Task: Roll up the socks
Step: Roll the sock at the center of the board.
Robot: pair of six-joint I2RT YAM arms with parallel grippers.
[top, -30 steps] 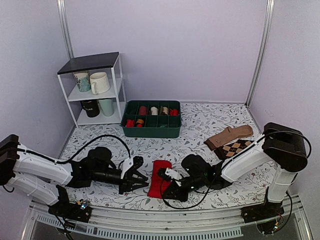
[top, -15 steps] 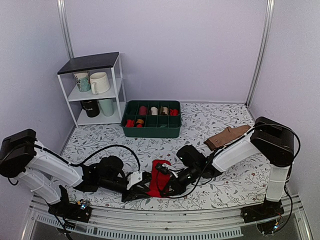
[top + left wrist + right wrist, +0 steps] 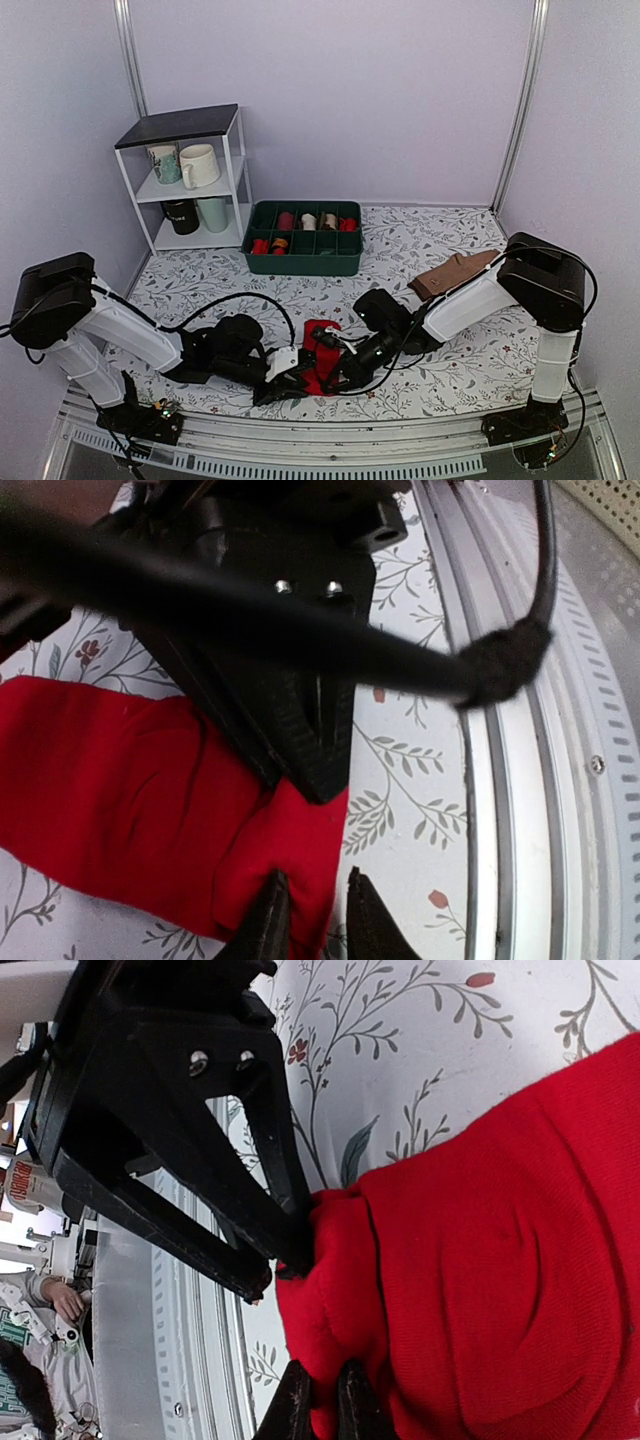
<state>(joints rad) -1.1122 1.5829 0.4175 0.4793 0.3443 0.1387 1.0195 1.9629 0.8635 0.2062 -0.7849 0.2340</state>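
Observation:
The red socks [image 3: 322, 345] lie as a flat strip on the floral cloth between the two arms, the near end bunched. My left gripper [image 3: 297, 378] comes in from the left, low on the cloth. In the left wrist view, my left gripper [image 3: 310, 920] is partly open around the socks [image 3: 150, 790] at their near corner. My right gripper [image 3: 338, 376] comes in from the right. In the right wrist view, my right gripper [image 3: 320, 1400] is shut on a fold at the same end of the socks [image 3: 500, 1240]. The two grippers nearly touch.
A green bin [image 3: 305, 262] with several rolled socks stands at the back centre. A white shelf [image 3: 190, 185] with mugs stands at the back left. A tan sock [image 3: 455, 272] lies to the right, behind my right arm. The metal rail [image 3: 330, 440] runs close to the grippers.
My left gripper moved right to the socks' near end. My right gripper stayed at the same end. The near end of the socks is now bunched.

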